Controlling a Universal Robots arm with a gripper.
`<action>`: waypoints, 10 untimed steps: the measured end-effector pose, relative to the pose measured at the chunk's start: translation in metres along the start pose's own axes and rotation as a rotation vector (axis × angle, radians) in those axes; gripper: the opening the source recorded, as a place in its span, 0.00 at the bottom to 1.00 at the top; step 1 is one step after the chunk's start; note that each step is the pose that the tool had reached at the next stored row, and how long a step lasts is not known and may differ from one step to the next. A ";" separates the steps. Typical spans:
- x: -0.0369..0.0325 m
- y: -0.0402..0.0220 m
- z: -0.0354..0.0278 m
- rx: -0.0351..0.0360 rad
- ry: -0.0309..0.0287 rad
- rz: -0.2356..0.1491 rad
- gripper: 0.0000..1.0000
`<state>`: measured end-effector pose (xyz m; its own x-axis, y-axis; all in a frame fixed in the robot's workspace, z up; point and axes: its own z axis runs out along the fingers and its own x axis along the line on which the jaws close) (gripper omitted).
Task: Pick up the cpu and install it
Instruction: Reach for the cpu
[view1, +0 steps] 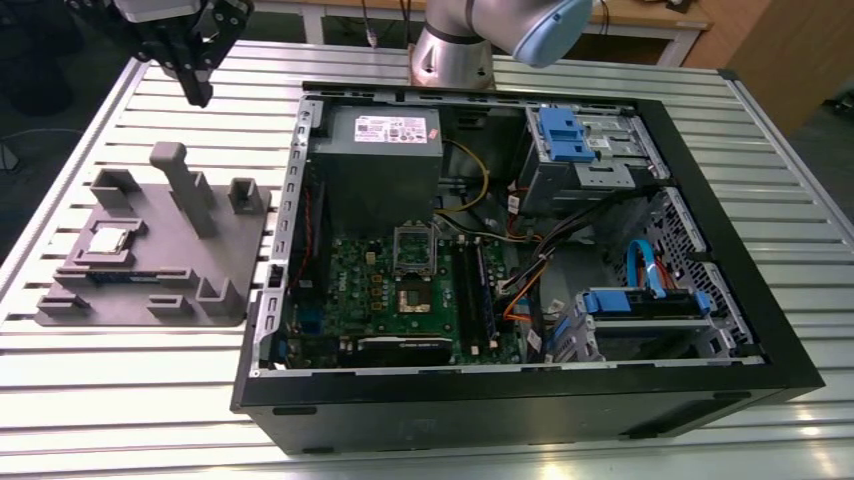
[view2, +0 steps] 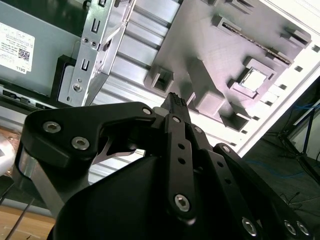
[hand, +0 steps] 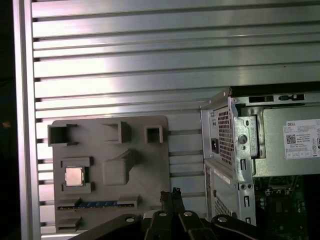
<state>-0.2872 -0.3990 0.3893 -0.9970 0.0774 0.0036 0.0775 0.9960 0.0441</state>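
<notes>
Resting on the fixture plate (view1: 238, 252), the cpu (view1: 107, 241) lies far from the fingers (view1: 198, 86).

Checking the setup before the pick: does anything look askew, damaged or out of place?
Nothing stands out. The cpu lies flat and square in its pocket on the grey fixture plate, and the gripper hangs above the table, apart from both.

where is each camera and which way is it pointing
exterior view: off the arm, looking down on the open computer case, fixture plate and gripper; the arm shows.
first wrist view: on the wrist, looking down past the gripper onto the fixture plate.
second wrist view: on the wrist, slanting past the gripper.
shared: all three show the cpu on the fixture plate.
</notes>
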 end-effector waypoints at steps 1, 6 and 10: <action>0.0002 0.0000 0.0001 -0.0001 -0.0001 0.000 0.10; 0.0041 -0.0003 0.0002 0.0000 -0.0001 0.000 0.10; 0.0054 -0.0004 0.0001 0.0000 0.0000 0.000 0.10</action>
<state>-0.2926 -0.3989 0.3892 -0.9970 0.0774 0.0036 0.0775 0.9960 0.0441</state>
